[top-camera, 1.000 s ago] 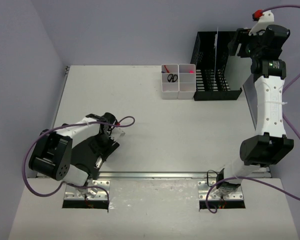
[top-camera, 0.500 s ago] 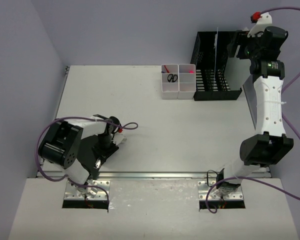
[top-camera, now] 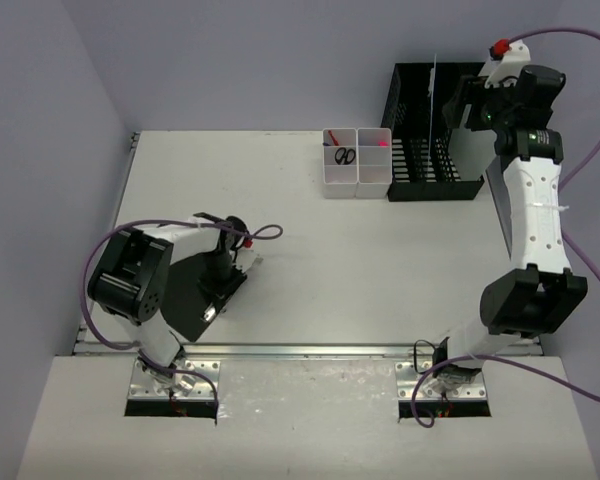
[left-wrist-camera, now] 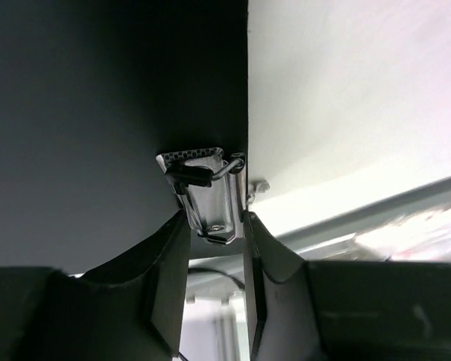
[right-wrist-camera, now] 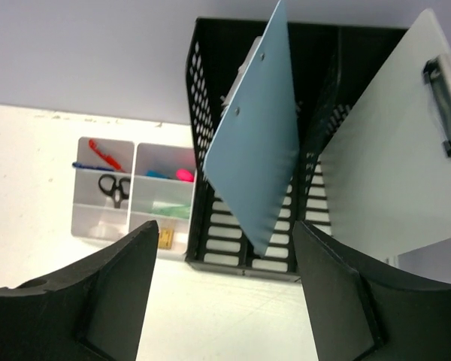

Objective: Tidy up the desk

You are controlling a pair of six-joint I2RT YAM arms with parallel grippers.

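The left gripper (left-wrist-camera: 215, 219) has narrowed onto the metal clip (left-wrist-camera: 203, 180) of the black clipboard (left-wrist-camera: 98, 135), which lies at the near-left corner of the desk (top-camera: 310, 250). Over the desk's far-right corner the right gripper (right-wrist-camera: 225, 226) gapes empty. In the top view the left arm hides much of the clipboard.

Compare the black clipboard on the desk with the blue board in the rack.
The black clipboard lies flat on the desk; the blue board stands tilted on edge in the mesh rack. The left claw straddles the black clipboard's metal clip; the blue board is untouched, the open right claw apart from it. Both are thin, rigid rectangles.
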